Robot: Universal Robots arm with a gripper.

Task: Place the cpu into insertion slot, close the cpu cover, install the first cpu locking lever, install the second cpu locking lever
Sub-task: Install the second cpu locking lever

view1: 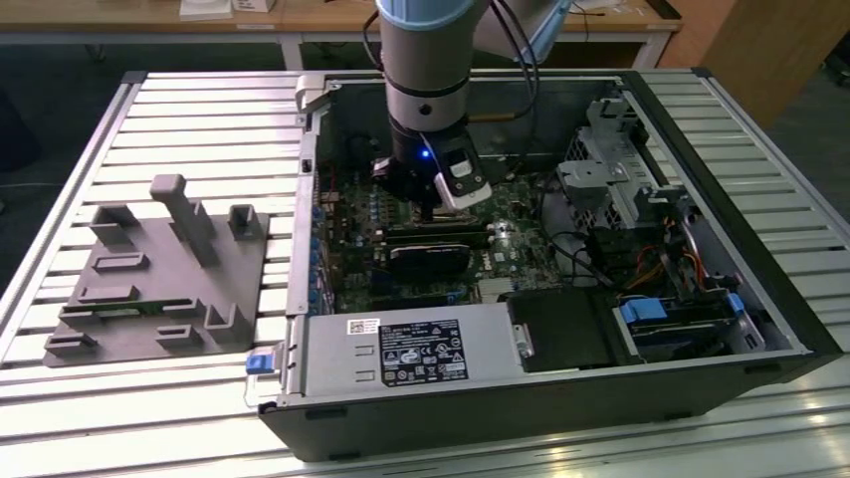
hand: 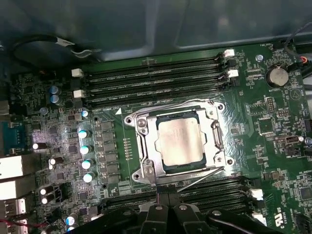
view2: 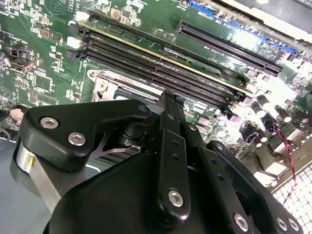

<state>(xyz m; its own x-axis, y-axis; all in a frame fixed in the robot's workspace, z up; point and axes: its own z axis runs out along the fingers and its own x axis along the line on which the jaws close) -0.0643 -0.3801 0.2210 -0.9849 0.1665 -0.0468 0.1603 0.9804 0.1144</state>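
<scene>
Silvery cover [hand: 180,141], one, shut over your one cpu [hand: 181,140]; arm vertical, claw [hand: 168,204] narrow, empty.

The exterior view looks down from above and in front of the open computer case [view1: 531,329], far enough back to take in the slatted table [view1: 159,119] and the arm [view1: 425,90] reaching into the case. Both wrist views sit close above the green circuit board [hand: 253,126]. The first faces almost straight down; the second looks obliquely past the gripper [view2: 168,105]. Both share the memory slots [hand: 156,78] [view2: 161,56].
</scene>
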